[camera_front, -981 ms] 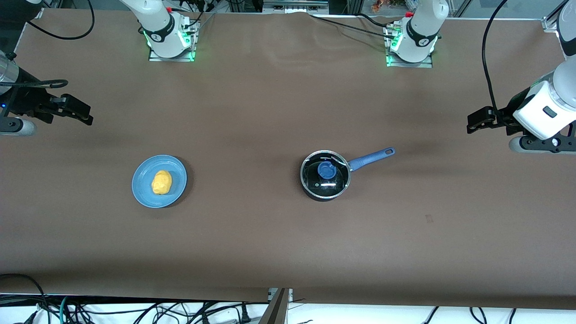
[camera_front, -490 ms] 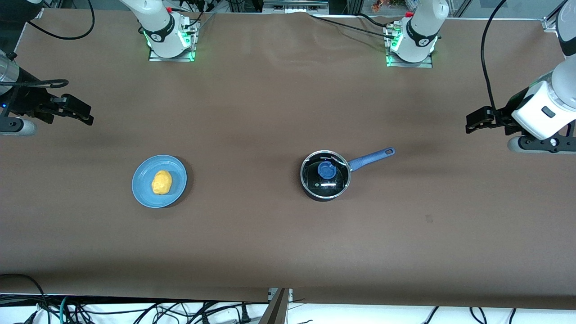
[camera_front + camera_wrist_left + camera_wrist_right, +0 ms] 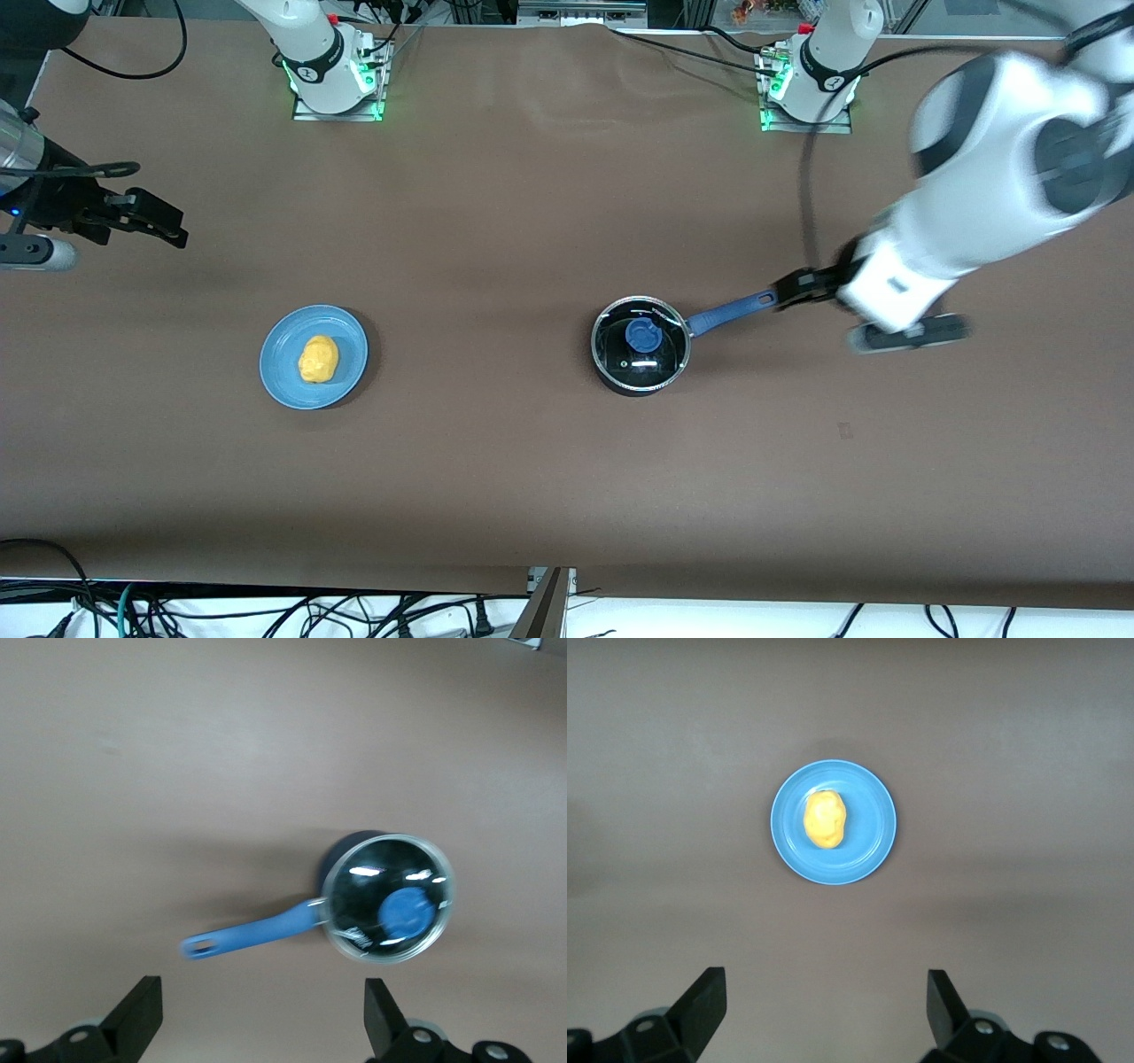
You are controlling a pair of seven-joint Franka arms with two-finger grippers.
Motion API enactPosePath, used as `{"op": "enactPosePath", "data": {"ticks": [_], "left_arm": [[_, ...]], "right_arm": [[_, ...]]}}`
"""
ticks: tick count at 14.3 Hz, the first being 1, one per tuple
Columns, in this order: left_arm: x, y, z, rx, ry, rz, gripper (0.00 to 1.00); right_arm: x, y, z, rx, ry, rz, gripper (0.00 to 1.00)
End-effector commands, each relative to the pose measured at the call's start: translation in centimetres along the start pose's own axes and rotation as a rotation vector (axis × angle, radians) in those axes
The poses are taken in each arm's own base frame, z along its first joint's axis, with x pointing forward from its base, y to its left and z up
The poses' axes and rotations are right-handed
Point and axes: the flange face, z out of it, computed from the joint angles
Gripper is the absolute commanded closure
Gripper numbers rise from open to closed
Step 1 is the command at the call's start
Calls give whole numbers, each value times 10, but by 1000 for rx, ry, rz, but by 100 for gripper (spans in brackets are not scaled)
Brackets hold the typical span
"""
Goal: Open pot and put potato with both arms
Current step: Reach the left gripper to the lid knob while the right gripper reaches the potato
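Note:
The black pot (image 3: 640, 347) stands mid-table with its glass lid (image 3: 640, 344) on, blue knob (image 3: 641, 335) up; its blue handle (image 3: 731, 311) points toward the left arm's end. It also shows in the left wrist view (image 3: 388, 898). The yellow potato (image 3: 318, 358) lies on a light-blue plate (image 3: 282, 372), also in the right wrist view (image 3: 825, 819). My left gripper (image 3: 791, 293) is open and empty in the air high above the table. My right gripper (image 3: 164, 221) is open and empty at the right arm's end of the table.
Both arm bases (image 3: 335, 71) stand along the table's edge farthest from the front camera. Cables (image 3: 266, 611) hang below the table's nearest edge. Brown tabletop (image 3: 496, 461) lies bare around the pot and plate.
My left arm has swung in fast from its end of the table toward the pot, still high above the table. My right gripper has barely moved. Pot, lid and potato are unmoved.

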Motion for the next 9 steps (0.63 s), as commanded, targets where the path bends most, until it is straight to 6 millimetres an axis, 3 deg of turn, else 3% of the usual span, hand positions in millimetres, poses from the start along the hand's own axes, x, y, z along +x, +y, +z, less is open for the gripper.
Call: {"op": "enactPosePath", "data": {"ticks": [1,2,4,5,6,7,9], "left_arm": [[5,42,52,-28,12,-22,0],[4,58,75,-27,23,-12,0],[-1,86,118,24,76,67,0],[2,89,134,45,98,77,0],[4,90,146,49,100,70,0],[4,93,148,47,113,74,0],[6,91,148,47,119,88,0]], "right_arm": [[18,-11,50,-6,-96,-26,0],[26,-10,77,-9,-151,-28,0],[37,-7,94,-7,-150,-28,0],[49,-10,127,-10,-188,-21,0],[56,-13,142,-9,-188,-30,0],[69,-17,163,-9,-159,-33,0],[85,-28,224,-12,-154,-39,0]]}}
